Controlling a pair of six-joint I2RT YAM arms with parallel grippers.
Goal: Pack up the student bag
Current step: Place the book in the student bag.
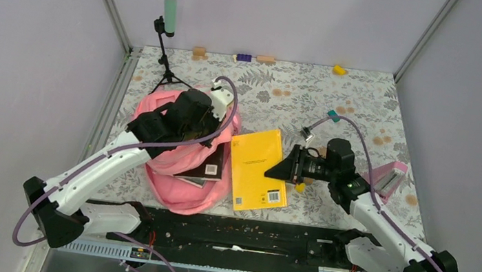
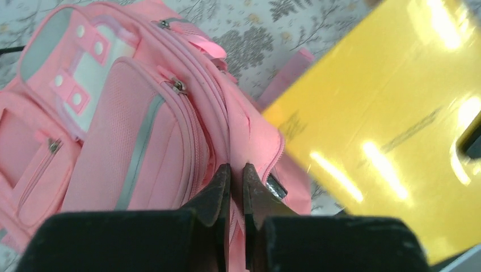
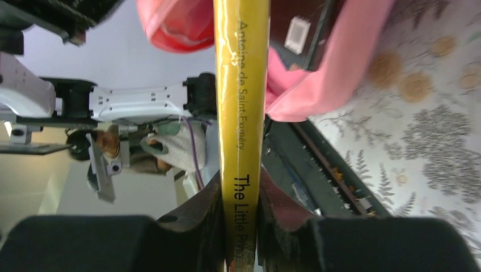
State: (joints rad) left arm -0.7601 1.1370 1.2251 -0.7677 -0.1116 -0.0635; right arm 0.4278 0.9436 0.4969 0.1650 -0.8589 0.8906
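The student bag (image 1: 180, 187), a large pink backpack, lies at the left of the table with its mouth toward the middle. My left gripper (image 2: 237, 168) is shut on the pink fabric rim of the bag's opening (image 2: 249, 141); from above it (image 1: 186, 126) sits over the bag. A dark book (image 1: 209, 167) lies partly inside the bag. A yellow book (image 1: 256, 169) lies just right of the bag's mouth. My right gripper (image 3: 241, 182) is shut on that yellow book's spine (image 3: 241, 85), at the book's right edge (image 1: 284, 168). Pink bag fabric (image 3: 334, 62) shows beyond the book.
A pink pencil case (image 1: 389, 178) lies at the right, behind the right arm. A tripod with a green-topped pole (image 1: 168, 2) stands at the back left. Small blocks (image 1: 244, 57) and a yellow piece (image 1: 338, 69) line the back wall. A black rail (image 1: 240, 233) runs along the near edge.
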